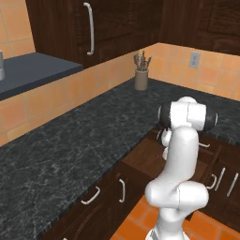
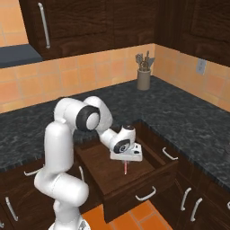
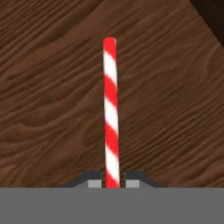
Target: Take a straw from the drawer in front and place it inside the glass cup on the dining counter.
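Observation:
The dark-brown drawer is pulled open below the black counter, and my gripper hangs inside it, pointing down. In the hand view the red-and-white striped straw runs straight up from between my two fingertips, which press on it from both sides, over the drawer's wood floor. From the right base the straw shows as a short red stub below the hand, just above the drawer floor. The arm hides the drawer in part from the left. The glass cup and the dining counter are at the left edge of the left base view.
A black speckled granite counter wraps the corner, with a utensil holder at the back. Tall cabinet doors hang above. Lower drawers and doors flank the open drawer, over orange floor tiles.

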